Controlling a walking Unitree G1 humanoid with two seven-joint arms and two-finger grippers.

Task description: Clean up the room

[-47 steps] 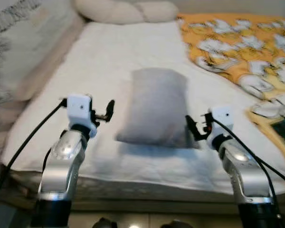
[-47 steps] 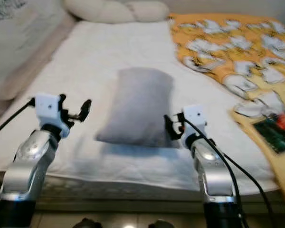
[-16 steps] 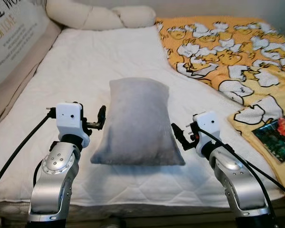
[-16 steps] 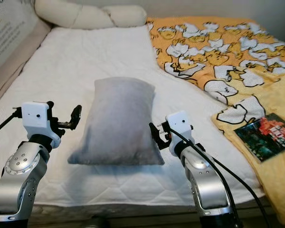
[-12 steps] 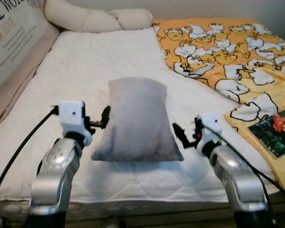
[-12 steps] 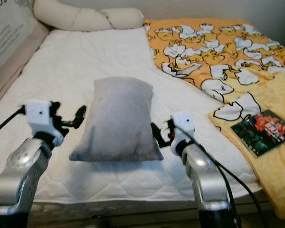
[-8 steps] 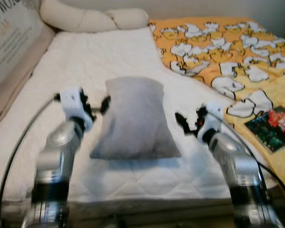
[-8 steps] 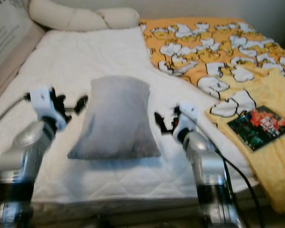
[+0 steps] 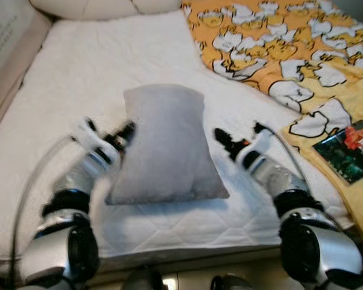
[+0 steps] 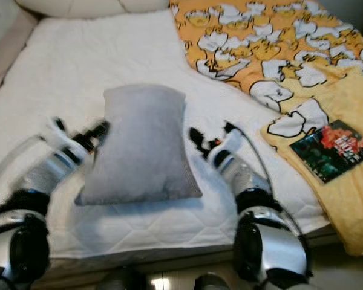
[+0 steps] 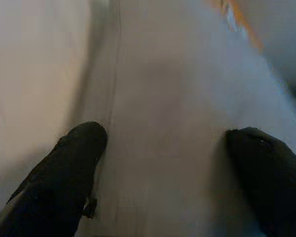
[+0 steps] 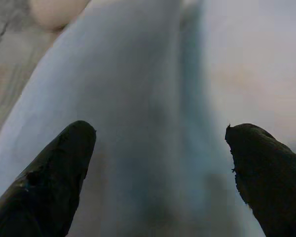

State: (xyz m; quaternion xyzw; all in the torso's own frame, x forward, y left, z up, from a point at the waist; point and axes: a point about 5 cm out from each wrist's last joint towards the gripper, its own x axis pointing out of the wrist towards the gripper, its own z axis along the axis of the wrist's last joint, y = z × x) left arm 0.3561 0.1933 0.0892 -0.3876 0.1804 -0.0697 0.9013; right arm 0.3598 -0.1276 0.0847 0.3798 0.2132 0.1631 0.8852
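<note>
While the head views blur, a soft grey rectangular pillow [image 9: 163,145] lies on the white quilted bed [image 9: 78,72], left gripper [image 9: 124,133] at its left edge, right gripper [image 9: 222,140] just beside its right edge. Each wrist view shows 2 black fingers [image 11: 69,173] spread wide, holding nothing, facing pillow fabric.

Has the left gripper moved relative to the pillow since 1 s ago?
Yes. The left gripper has closed in on the pillow: a gap of sheet lay between them, and now its tip reaches the pillow's left edge. Fingers open.
</note>
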